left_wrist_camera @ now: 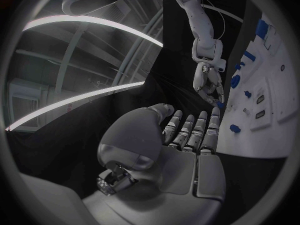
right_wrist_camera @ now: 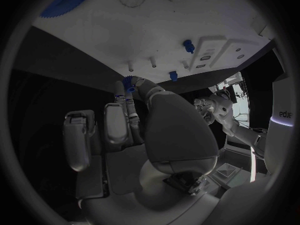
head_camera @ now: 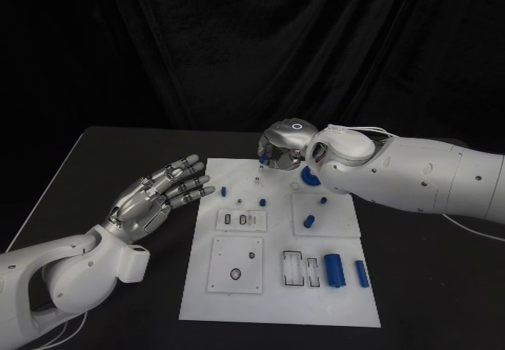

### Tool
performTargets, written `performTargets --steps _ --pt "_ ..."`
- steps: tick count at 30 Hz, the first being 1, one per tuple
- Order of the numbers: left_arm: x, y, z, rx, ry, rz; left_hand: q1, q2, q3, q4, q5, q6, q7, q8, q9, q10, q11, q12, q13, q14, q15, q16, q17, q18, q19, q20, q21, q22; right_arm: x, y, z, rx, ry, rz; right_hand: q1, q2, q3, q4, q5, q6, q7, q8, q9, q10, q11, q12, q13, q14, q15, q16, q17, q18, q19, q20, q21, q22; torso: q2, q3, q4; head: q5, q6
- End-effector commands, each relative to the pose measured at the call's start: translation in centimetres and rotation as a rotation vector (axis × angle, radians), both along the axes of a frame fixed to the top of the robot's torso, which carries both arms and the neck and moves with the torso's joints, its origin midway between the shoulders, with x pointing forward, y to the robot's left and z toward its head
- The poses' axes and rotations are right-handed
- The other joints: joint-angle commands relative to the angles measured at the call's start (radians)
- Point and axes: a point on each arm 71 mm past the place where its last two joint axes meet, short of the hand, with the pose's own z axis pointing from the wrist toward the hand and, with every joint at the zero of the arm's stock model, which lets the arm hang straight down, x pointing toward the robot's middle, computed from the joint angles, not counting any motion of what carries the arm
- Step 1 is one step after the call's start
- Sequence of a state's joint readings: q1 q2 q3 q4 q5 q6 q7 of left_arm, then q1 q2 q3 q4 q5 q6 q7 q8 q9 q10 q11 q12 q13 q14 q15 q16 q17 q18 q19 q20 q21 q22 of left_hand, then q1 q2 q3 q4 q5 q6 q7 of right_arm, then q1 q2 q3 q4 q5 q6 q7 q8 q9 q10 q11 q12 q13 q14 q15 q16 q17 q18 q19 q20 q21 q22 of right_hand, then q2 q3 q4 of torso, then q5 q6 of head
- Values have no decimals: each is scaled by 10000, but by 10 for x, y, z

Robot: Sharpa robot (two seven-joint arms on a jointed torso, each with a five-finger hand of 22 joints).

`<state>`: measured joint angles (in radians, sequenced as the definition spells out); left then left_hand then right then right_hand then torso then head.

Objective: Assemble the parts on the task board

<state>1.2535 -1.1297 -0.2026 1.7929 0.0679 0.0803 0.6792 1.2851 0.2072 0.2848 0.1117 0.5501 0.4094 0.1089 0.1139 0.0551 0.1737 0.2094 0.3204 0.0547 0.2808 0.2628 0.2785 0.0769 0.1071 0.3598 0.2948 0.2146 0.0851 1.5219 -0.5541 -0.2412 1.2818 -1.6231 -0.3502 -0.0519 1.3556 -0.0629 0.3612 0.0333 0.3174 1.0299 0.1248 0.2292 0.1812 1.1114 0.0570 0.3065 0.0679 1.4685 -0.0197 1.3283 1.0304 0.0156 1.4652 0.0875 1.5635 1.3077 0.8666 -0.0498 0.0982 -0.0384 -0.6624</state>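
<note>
Matte black table (head_camera: 105,157) carrying the flat white rectangular task board (head_camera: 276,306), smooth plastic look, with raised square sub-plates and slotted recesses.

Progress, judged from layout: early to mid. Most blue parts sit loose or parked, few look seated.

- Left robot hand (head_camera: 157,195): silver, segmented metal fingers, spread flat and wide, holding nothing, hovering over the table just beside the board's left edge. Wrist view agrees, fingers (left_wrist_camera: 187,130) straight and apart.
- Right robot hand (head_camera: 282,149): over the board's far edge, fingers curled in. The right wrist view shows a small blue toothed part (right_wrist_camera: 129,82) pinched at the fingertips, so it is holding that piece above the far end of the board.
- Large blue toothed gear (head_camera: 309,176): disc with serrated rim, near the right wrist at the far right of the board; can't tell if it's seated.
- Two glossy blue cylinders (head_camera: 336,270) lying on their sides at the near right, beside an open rectangular slot (head_camera: 290,266); not inserted.
- Short blue pegs: two (head_camera: 309,221) on the right square sub-plate, one (head_camera: 222,192) near the left edge, one (head_camera: 261,202) mid-board.
- Thin white pins (right_wrist_camera: 152,61) standing upright at the far edge, bare.
- Near-left square plate with a round hole (head_camera: 236,274): unfilled.

Left to do: place the pinched part, mount the cylinders, fill the slots.
</note>
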Motion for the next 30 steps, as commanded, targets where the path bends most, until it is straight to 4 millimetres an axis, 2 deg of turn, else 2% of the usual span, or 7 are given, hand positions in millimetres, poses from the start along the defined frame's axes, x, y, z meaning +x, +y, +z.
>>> performTargets --steps 1,6,15,18,23,30 --pt "0 3 10 -819 -1056 445 -96 -28 56 -6 67 39 6 44 13 -2 45 24 9 -2 23 41 -1 -125 -28 -41 -17 -12 3 -2 0 73 -40 -361 -18 60 9 33 54 47 -126 -62 1042 54 10 -94 -7 108 -21 26 -2 -117 973 -23 14 2473 -6 6 40 -41 -2" --pt "1 5 10 -800 -1112 539 -118 -36 110 -14 72 87 22 61 18 49 61 94 20 63 18 120 13 -123 -7 -47 -4 -10 4 -3 -4 -19 89 -430 -16 63 14 32 53 31 -117 -75 1050 51 18 -118 -6 106 -15 25 0 -117 973 -18 14 2473 -12 10 43 -64 -35" --pt "2 5 8 -776 -1109 563 -122 -38 119 -16 74 94 24 63 19 61 58 112 23 77 16 136 16 -122 2 -49 1 -8 4 -4 -12 -133 292 -434 -31 63 13 40 36 2 -100 -100 1064 48 33 -159 -3 105 -3 27 13 -117 975 -8 16 2476 -15 -1 -9 -18 -115" --pt "3 6 8 -759 -1106 582 -127 -39 131 -18 78 93 26 64 19 63 56 111 22 85 15 147 17 -121 -6 -50 -3 -10 4 -4 -14 -109 367 -405 -31 63 13 40 36 2 -100 -100 1064 48 33 -159 -3 105 -3 27 13 -117 975 -8 16 2476 -4 1 -9 -21 -116" --pt "2 5 8 -768 -1100 559 -127 -39 131 -18 78 93 26 64 19 63 56 111 22 85 15 147 17 -121 -6 -50 -3 -10 3 -5 -17 2 427 -357 -34 68 15 44 30 -4 -95 -106 1070 52 36 -171 -1 103 1 21 3 -116 972 -4 13 2470 5 4 12 -48 -196" --pt "2 4 8 -755 -1066 530 -132 -41 141 -19 80 95 30 64 18 67 56 118 23 89 15 156 18 -121 -6 -50 -3 -11 1 -3 -20 140 478 -208 -35 65 18 42 30 -26 -77 -125 1077 45 46 -198 0 100 8 17 -1 -115 969 3 12 2466 7 7 -3 -65 -244"
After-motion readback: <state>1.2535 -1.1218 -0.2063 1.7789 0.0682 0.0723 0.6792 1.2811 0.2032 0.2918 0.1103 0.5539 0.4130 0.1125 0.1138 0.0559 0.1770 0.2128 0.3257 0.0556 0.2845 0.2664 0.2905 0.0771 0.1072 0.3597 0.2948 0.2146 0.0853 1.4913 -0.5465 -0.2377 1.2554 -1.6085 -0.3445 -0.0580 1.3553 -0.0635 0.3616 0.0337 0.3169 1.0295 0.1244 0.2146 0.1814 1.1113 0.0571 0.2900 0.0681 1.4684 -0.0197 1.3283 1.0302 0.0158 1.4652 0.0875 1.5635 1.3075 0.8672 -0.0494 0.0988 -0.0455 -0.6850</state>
